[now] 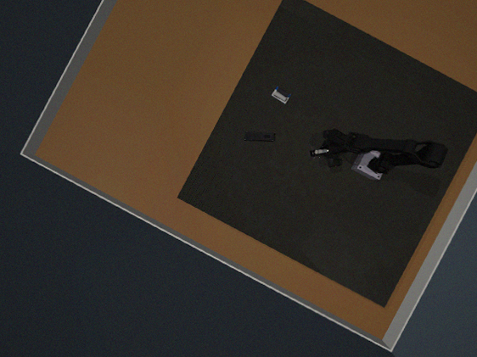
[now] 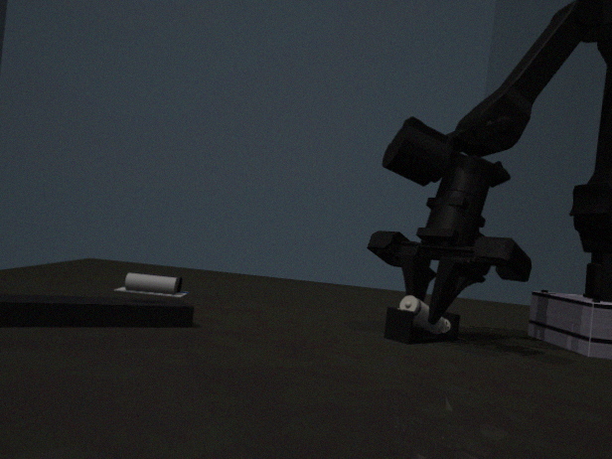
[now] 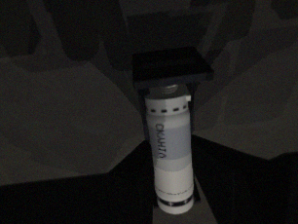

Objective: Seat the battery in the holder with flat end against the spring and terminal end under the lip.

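The battery (image 1: pixel 321 152) (image 2: pixel 422 315) (image 3: pixel 172 168), white with a dark band near its terminal end, lies tilted in the black holder (image 1: pixel 312 153) (image 2: pixel 397 325) (image 3: pixel 170 65). Its flat end is low, against the spring (image 3: pixel 168 89), which looks compressed in the wrist view. Its terminal end is raised and shows above the holder's left end wall in the exterior view, not under the lip. My gripper (image 2: pixel 425 307) (image 3: pixel 168 144) is shut on the battery, one finger on each side of its middle. The lip itself shows in the wrist view.
A long black block (image 1: pixel 259 137) (image 2: pixel 99 313) lies left of the holder. Behind it, a pale cylinder (image 2: pixel 153 283) lies on a small white piece with blue corners (image 1: pixel 286 101) (image 2: pixel 119 289). The pale arm base (image 1: pixel 366 165) (image 2: pixel 561 320) stands close to the right of the holder.
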`<state>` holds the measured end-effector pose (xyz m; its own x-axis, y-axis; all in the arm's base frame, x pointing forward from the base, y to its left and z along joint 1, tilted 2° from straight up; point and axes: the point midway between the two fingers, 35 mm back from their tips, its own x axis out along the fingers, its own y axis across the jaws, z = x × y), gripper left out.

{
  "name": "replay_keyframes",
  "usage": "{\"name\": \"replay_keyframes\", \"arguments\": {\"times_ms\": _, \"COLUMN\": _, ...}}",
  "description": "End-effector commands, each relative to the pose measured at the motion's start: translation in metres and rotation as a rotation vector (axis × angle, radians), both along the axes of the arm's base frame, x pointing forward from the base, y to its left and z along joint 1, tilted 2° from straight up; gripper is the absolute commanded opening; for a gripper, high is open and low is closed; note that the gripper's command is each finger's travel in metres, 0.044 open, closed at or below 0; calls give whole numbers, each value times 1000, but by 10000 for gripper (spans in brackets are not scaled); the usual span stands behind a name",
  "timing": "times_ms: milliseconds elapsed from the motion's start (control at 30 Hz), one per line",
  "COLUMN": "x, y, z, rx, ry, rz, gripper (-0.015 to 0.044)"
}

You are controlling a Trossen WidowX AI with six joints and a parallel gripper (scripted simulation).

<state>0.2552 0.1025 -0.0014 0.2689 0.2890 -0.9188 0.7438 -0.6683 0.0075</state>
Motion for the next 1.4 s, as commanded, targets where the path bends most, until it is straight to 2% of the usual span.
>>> {"name": "replay_keyframes", "arguments": {"times_ms": 0, "x": -3, "y": -2, "z": -5, "rx": -32, "ry": 36, "rz": -8, "gripper": 74}}
{"name": "replay_keyframes", "arguments": {"times_ms": 1367, "x": 2, "y": 4, "z": -8, "rx": -228, "ry": 223, "rz": -2, "gripper": 74}}
